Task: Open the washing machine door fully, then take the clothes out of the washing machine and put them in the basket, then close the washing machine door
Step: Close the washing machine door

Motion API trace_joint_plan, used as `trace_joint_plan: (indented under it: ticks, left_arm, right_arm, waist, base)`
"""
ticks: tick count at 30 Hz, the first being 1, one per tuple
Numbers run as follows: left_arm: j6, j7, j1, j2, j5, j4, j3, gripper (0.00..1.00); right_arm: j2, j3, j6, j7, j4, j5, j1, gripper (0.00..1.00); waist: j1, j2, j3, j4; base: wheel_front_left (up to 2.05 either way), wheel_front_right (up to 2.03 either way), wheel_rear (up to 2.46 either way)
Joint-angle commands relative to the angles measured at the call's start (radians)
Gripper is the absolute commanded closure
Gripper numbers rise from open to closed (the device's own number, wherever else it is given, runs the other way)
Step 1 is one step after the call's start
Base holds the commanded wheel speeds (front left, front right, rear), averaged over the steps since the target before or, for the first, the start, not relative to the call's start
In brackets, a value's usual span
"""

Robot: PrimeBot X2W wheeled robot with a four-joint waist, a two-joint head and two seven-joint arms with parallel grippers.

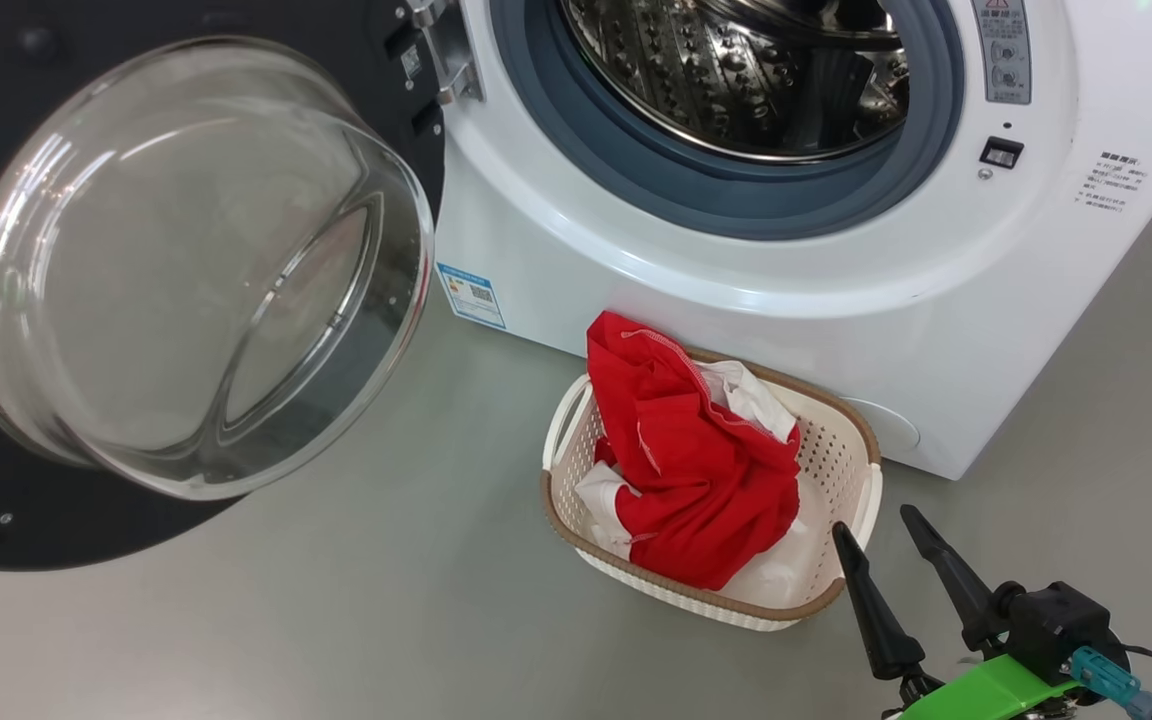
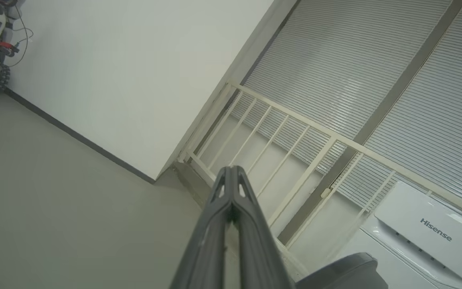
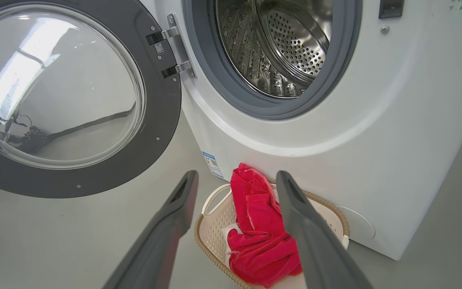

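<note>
Right hand [image 1: 874, 520]: two long dark fingers of matte plastic, tapered to points. They stand well spread and hold nothing, and a green part sits behind them at the wrist.
Left hand [image 2: 231, 170]: its two dark fingers lie pressed together at the tips, with nothing between them. It points toward a pale wall and a white railing [image 2: 295, 132].
Basket [image 1: 836, 450]: small and rectangular with rounded corners, made of cream-white plastic pierced with rows of little holes. It has a brown woven-look rim and a loop handle on the side. It stands on the floor [image 1: 336, 620], close before the washing machine [image 1: 736, 290].
Clothes [image 1: 696, 460]: soft bright red fabric with white parts, crumpled in folds. They are heaped inside the basket and rise above its far rim.
Basket and hand: the nearer fingertip of the right hand is just beside the basket's near right corner. In the right wrist view the clothes show between the two open fingers – further on and lower.
Washing machine door [image 1: 196, 270]: round, with a wide glossy black rim and a deep bowl of clear glass. It is swung wide open to the left on its metal hinge [image 1: 446, 55].
Washing machine front: white, smooth and boxy. A grey rubber gasket [image 1: 716, 190] rings the mouth, and behind it is the shiny steel drum [image 1: 736, 70] – perforated and ribbed. A small blue sticker [image 1: 471, 295] sits low on the left.
Floor: smooth, plain grey.
</note>
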Motion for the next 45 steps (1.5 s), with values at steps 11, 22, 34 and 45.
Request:
trace_joint_plan:
  ticks: [11,22,34,45]
  left_arm:
    - [-0.006,0.523,-0.129,0.189,-0.201,0.316,-0.041,1.0]
    - [-0.006,0.834,-0.082,0.18,-0.285,0.251,-0.14,1.0]
    - [-0.006,1.078,0.141,0.179,-0.491,-0.178,-0.235,1.0]
    - [-0.006,1.054,0.234,0.141,-0.537,-0.429,-0.33,1.0]
  right_arm:
    - [-0.005,0.018,0.008,-0.006,-0.026,-0.011,-0.032,0.0]
    - [0.001,0.013,0.008,-0.006,-0.024,-0.009,-0.026,0.0]
    - [0.011,0.006,0.008,-0.006,-0.026,-0.008,-0.022,0.0]
    - [0.016,0.012,0.008,-0.006,-0.029,-0.005,-0.01,0.0]
  waist:
    - [0.0,-0.0001,0.013,-0.006]
    - [0.0,-0.0001,-0.003,0.002]
    - [0.0,-0.0001,-0.025,-0.012]
    - [0.0,-0.0001,-0.047,-0.047]
  base:
    - [0.0,0.0,0.0]
    - [0.0,0.0,0.0]
    - [0.0,0.0,0.0]
    - [0.0,0.0,0.0]
